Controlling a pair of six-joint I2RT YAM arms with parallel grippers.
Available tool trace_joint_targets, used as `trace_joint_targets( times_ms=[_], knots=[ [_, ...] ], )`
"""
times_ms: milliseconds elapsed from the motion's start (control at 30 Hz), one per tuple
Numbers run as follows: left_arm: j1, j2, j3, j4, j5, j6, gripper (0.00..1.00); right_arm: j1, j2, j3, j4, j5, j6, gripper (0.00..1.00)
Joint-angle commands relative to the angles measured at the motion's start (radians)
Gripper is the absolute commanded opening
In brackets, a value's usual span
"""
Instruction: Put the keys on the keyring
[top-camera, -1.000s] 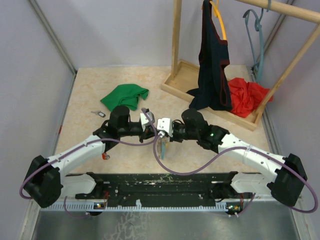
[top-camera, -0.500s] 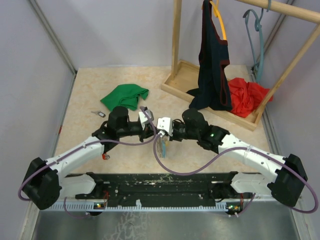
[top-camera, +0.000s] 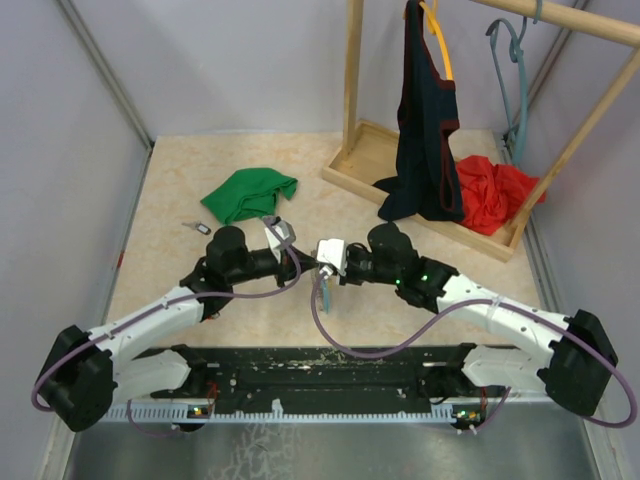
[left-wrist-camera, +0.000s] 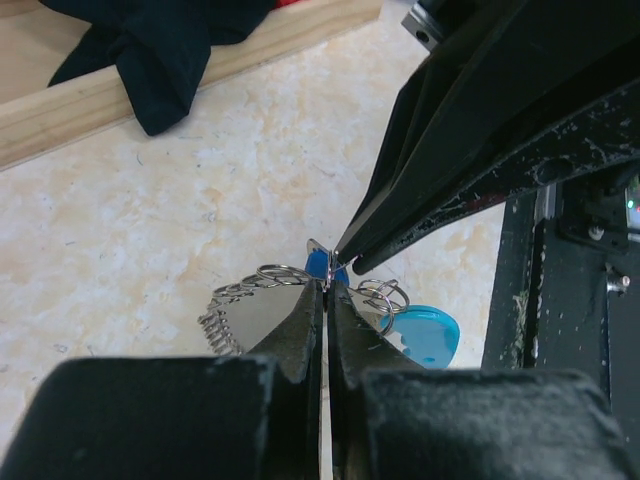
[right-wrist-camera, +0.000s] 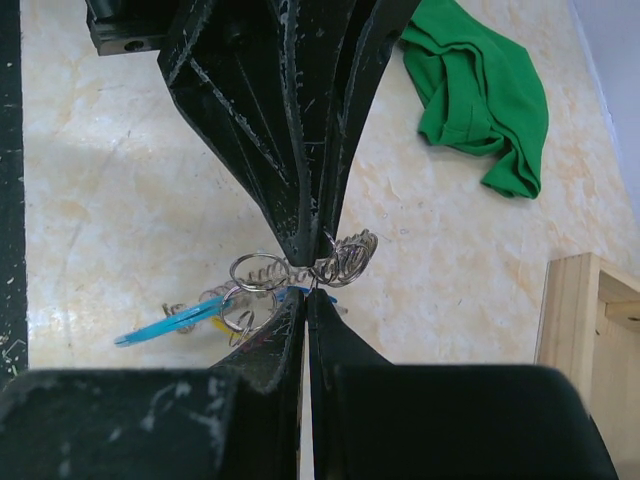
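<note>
My two grippers meet tip to tip above the table's middle. In the left wrist view my left gripper is shut on the keyring, whose silvery coil and small rings spread either side of the jaws, with a light blue tag to the right. My right gripper is shut on the keyring right at the left fingertips. From above, the keyring hangs below the left gripper and the right gripper. A yellow piece shows among the rings.
A green cloth lies at the back left, with a small dark object in front of it. A wooden rack base at the back right holds a dark garment and a red cloth.
My left arm has drawn back to the left and towards the near edge, its wrist turning. The right gripper has followed slightly. Both stay shut and joined at the keyring.
</note>
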Motion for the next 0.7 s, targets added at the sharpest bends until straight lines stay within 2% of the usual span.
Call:
trace_joint_targets(
  times_ms=[0,267,333,367,533,667],
  knots=[
    [0.006,-0.032,-0.058,0.288,-0.065,-0.126,0.0,0.015,0.003,-0.011,0.061,-0.061,0.026,0.0],
    [0.007,-0.03,-0.153,0.491,-0.158,-0.273,0.0,0.014,-0.001,-0.024,0.135,-0.052,0.035,0.0],
    [0.007,-0.025,-0.197,0.599,-0.173,-0.328,0.0,0.014,0.009,-0.013,0.128,-0.061,0.034,0.0],
    [0.007,-0.02,-0.209,0.629,-0.175,-0.337,0.05,0.015,0.011,-0.01,0.125,-0.06,0.034,0.0],
    [0.008,-0.027,-0.211,0.564,-0.163,-0.302,0.21,0.015,-0.014,-0.006,0.13,-0.02,0.029,0.0],
    [0.023,-0.053,-0.208,0.469,-0.111,-0.237,0.26,0.015,-0.014,0.026,0.086,0.003,0.002,0.0]
  ],
)
